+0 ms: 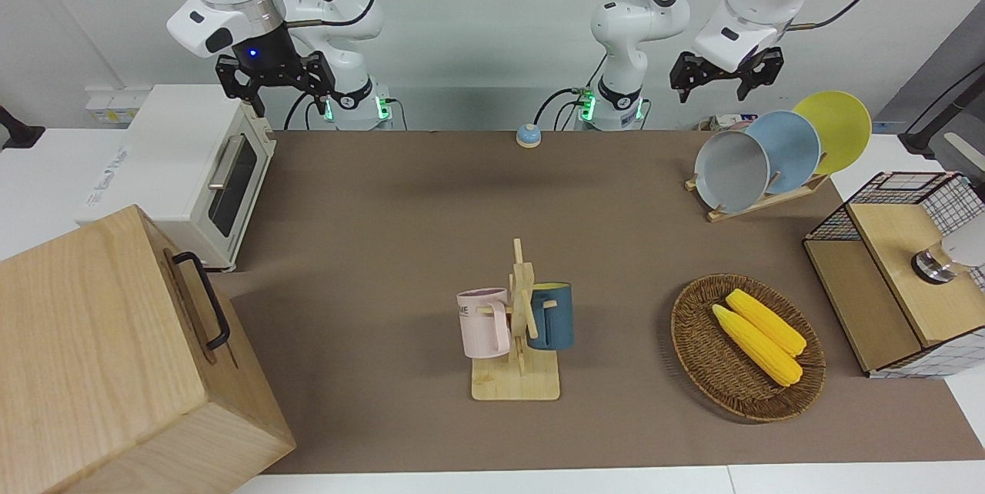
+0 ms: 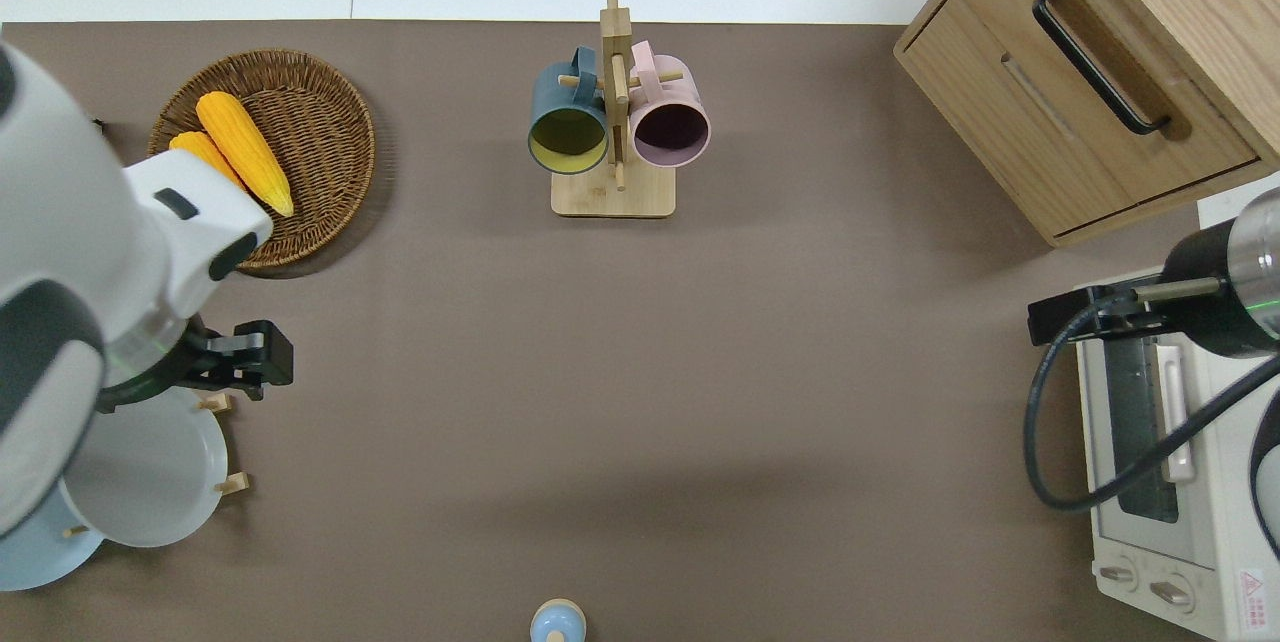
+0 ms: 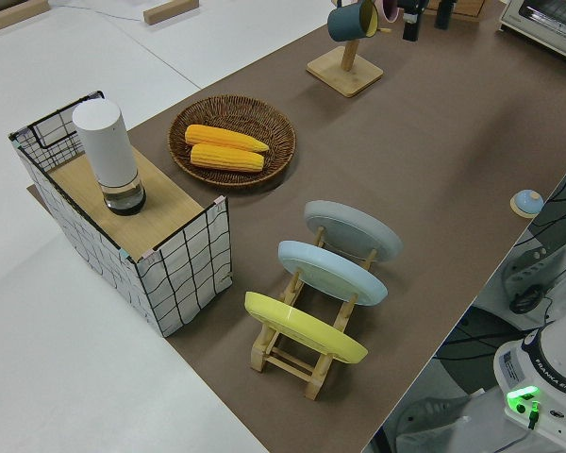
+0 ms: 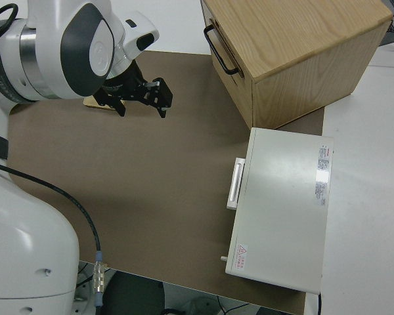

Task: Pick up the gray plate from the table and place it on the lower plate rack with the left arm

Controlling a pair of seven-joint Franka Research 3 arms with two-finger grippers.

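The gray plate (image 1: 731, 171) stands tilted in the lower plate rack (image 1: 762, 201), in the slot farthest from the robots. It also shows in the overhead view (image 2: 150, 482) and the left side view (image 3: 354, 229). My left gripper (image 1: 725, 86) is open and empty, raised well above the rack and apart from the plate. In the overhead view my left gripper (image 2: 235, 367) is over the rack's end that is farther from the robots. My right gripper (image 1: 273, 90) is open and parked. The brown table (image 1: 385, 209) bears everything.
A sky-blue plate (image 1: 785, 151) and a yellow plate (image 1: 835, 131) stand in the same rack, nearer to the robots. A wicker basket (image 1: 696, 340) with corn, a mug tree (image 1: 517, 382), a wire crate (image 1: 896, 194), a toaster oven (image 1: 169, 163) and a wooden cabinet (image 1: 100, 355) stand around.
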